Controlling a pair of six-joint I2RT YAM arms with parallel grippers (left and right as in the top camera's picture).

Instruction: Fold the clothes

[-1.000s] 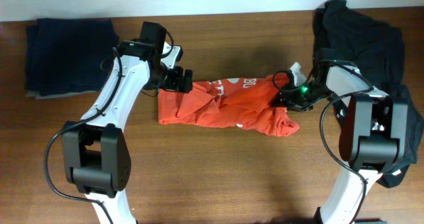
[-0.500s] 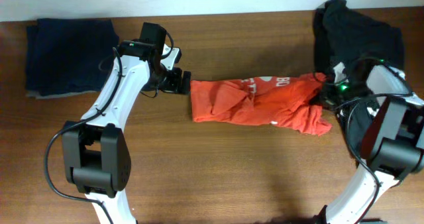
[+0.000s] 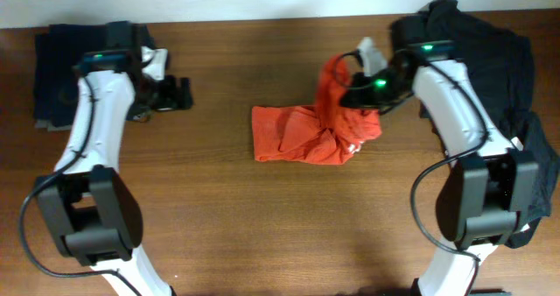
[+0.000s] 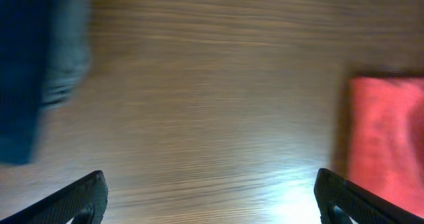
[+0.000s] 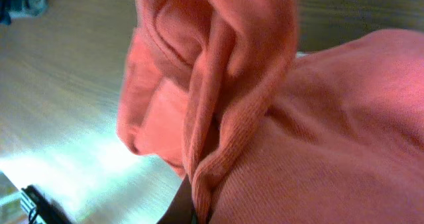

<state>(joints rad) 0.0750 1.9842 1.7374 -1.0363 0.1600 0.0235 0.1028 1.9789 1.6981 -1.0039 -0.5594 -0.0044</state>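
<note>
An orange-red shirt (image 3: 302, 134) lies crumpled at the table's middle. Its right end is lifted and carried leftward over the rest. My right gripper (image 3: 356, 93) is shut on that lifted end; the right wrist view shows a hem fold (image 5: 218, 138) pinched between the fingers. My left gripper (image 3: 179, 95) is open and empty, above bare wood to the left of the shirt. In the left wrist view its two fingertips (image 4: 212, 201) stand wide apart, with the shirt's edge (image 4: 387, 138) at the right.
A folded dark blue garment (image 3: 83, 68) lies at the back left, also seen in the left wrist view (image 4: 36, 65). A pile of black clothes (image 3: 486, 46) sits at the back right and runs down the right edge.
My right gripper swung out right, then lifted the shirt's right end and carried it left over the middle. My left gripper moved away left.
</note>
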